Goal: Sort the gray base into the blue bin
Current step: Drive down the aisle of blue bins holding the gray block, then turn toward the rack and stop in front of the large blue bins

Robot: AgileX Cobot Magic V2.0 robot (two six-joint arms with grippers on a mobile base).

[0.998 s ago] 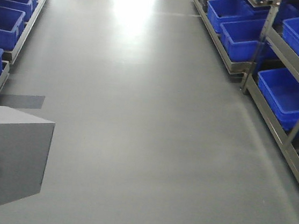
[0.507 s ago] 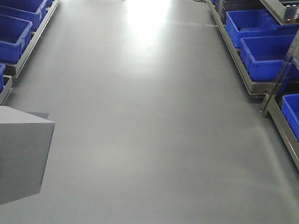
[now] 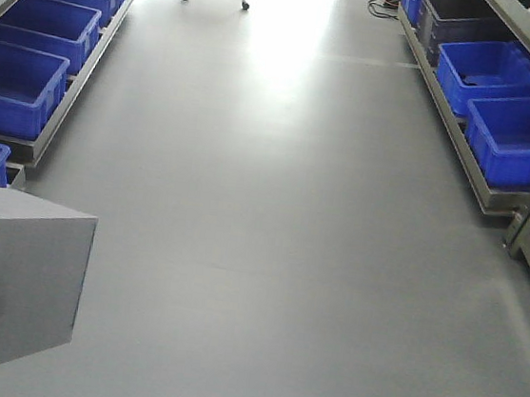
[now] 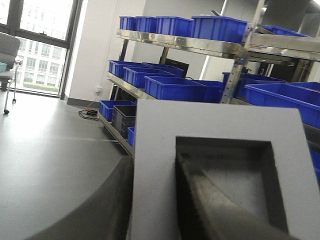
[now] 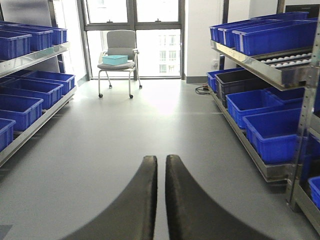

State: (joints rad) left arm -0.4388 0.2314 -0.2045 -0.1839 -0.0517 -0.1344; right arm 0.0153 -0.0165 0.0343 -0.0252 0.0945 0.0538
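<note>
From the front, the gray base point(image 3: 15, 290) fills the lower left corner, raised above the bare gray floor point(image 3: 273, 209), showing only plain sides. The tool holding it is out of this view. The aisle runs open ahead. Blue bins point(image 3: 15, 84) line a low metal rack point(image 3: 484, 193) on either side, with one dark bin point(image 3: 463, 15) among those far on the right.

At the left wrist, the block's recessed face is turned to the camera. The left tool point(image 4: 152, 167) is clamped on it, one finger down inside the square recess and the other against the outer side, with the wall pinched between them. Behind stand tiers of steel shelving loaded with more bins, well apart from the block.

At the right wrist, the right tool point(image 5: 160, 162) has its fingers drawn almost together, with only a thin slit between them. Far down the aisle, by the window, stands a wheeled chair point(image 5: 117, 42) with a teal tray point(image 5: 115, 59) on its seat.
</note>
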